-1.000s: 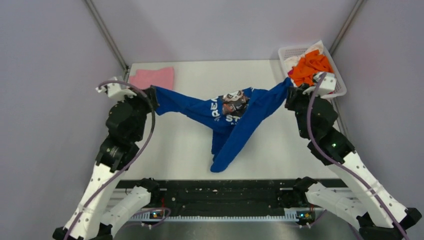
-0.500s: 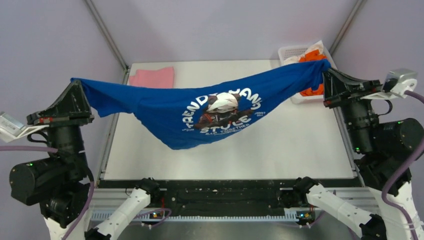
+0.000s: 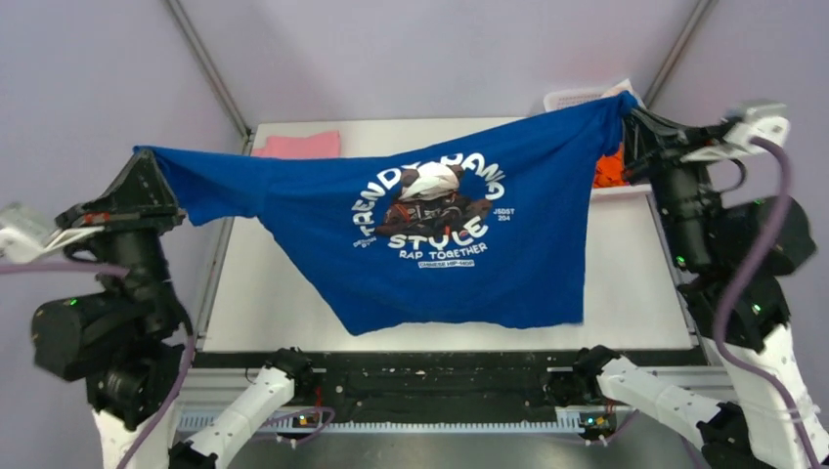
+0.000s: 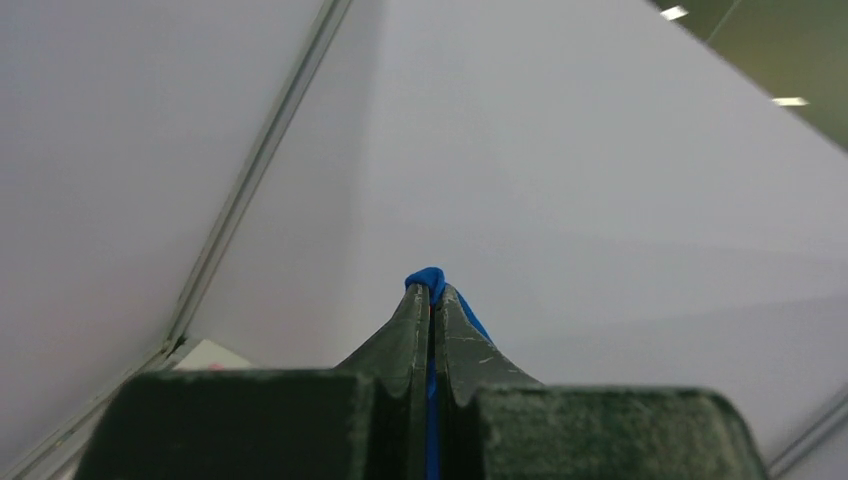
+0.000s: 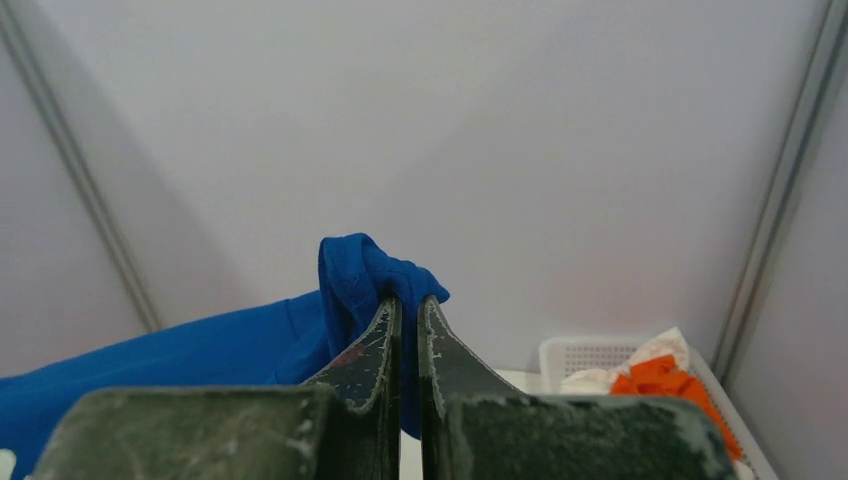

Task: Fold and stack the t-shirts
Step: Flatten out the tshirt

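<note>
white tabletop (image 3: 631, 293) below. royal blue t-shirt (image 3: 313, 210) hangs spread above it; looks soft, light and droopy, likely best pinched at top corners. folded pink t-shirt (image 3: 303, 147) far left. left hand (image 3: 147, 158) and right hand (image 3: 626, 109) each clamped on a corner.

the blue t-shirt (image 3: 430, 288) reads "style" and "rap together" in white.

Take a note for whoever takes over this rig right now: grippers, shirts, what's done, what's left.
Left gripper: shut on a corner of the royal blue printed t-shirt.
Right gripper: shut on its other corner.
The shirt hangs spread over the white table.
Light pink cloth shirt lies far left, apparently folded.
Orange shirts wait in the white lattice basket.
To do: lay, fold and stack the blue, then the orange.
</note>
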Controlling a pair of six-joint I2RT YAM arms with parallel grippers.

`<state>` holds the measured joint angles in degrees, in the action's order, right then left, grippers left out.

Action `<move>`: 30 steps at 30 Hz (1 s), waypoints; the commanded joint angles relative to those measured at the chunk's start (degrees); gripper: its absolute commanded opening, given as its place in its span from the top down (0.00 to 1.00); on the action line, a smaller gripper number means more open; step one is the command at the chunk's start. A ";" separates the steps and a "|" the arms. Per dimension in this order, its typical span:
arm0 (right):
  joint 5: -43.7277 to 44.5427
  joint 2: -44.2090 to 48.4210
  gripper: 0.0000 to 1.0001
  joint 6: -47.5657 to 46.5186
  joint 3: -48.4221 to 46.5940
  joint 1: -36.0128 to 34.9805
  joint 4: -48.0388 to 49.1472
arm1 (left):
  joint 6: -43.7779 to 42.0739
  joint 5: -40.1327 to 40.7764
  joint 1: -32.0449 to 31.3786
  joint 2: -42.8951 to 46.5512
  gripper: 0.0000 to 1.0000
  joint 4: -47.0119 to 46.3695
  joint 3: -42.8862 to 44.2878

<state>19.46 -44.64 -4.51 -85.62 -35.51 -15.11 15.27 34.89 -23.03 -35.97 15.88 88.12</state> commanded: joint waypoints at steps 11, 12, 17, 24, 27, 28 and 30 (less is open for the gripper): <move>-8.40 -40.03 1.00 2.58 10.60 20.56 24.10 | 11.99 9.85 15.60 -37.32 1.00 -5.56 -19.74; -9.99 -44.78 1.00 2.32 9.17 20.74 25.47 | 14.02 7.21 17.69 -42.23 1.00 -4.42 -18.49; -13.04 -65.50 0.15 2.74 -6.33 20.97 22.91 | 23.75 6.05 19.95 -61.16 0.50 11.51 -3.62; -14.18 -57.81 0.01 9.60 2.79 20.55 26.52 | 18.23 -11.45 19.79 -54.02 0.01 -2.16 -12.91; -14.04 -49.93 0.01 13.82 12.11 19.31 25.20 | 17.43 -19.94 19.57 -51.42 0.01 -7.81 -16.90; -14.35 -47.34 0.01 15.22 15.45 18.62 24.66 | 17.55 -22.26 19.45 -51.68 0.01 -8.83 -17.27; -14.63 -42.20 0.01 17.66 21.71 16.22 23.58 | 18.21 -26.27 19.17 -53.75 0.01 -9.12 -16.39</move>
<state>6.11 -96.97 6.50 -71.96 -15.62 6.98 33.80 20.64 -3.36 -88.92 14.24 72.14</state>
